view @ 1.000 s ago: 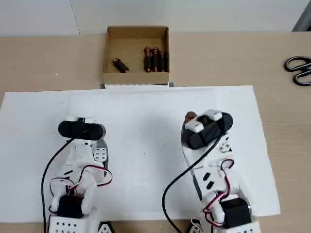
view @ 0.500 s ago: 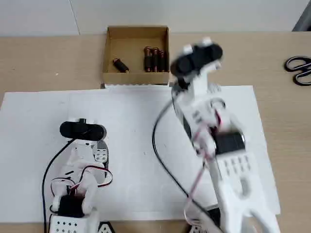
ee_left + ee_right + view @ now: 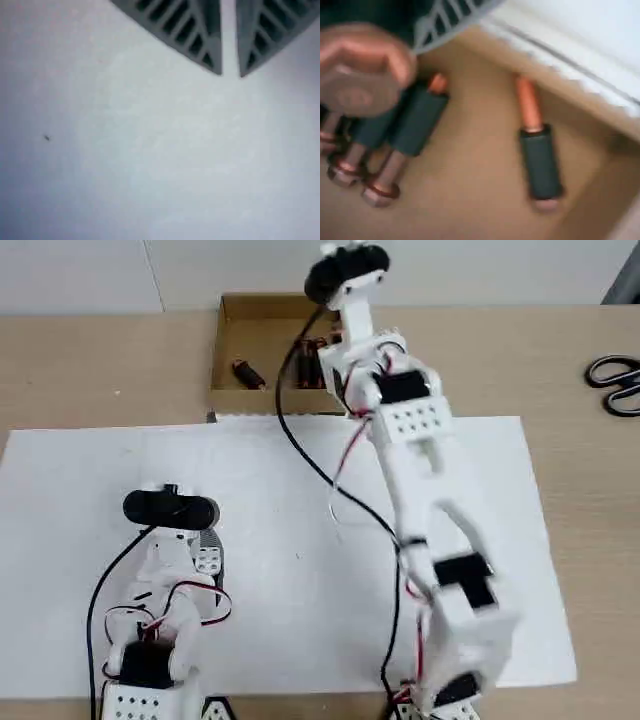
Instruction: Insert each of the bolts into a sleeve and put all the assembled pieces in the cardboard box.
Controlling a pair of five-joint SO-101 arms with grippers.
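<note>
Over the cardboard box, the right tool is gripping an assembled piece, not yet releasing it. Several finished pieces are already lying inside. The left tool is sitting closed to a slit, empty, on the paper; this is probably the last drop-off.

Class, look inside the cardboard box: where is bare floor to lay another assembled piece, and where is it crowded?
Bare floor lies between the lone assembled piece and the row of pieces, and behind it, toward the far wall of the cardboard box. The row's side is crowded.
</note>
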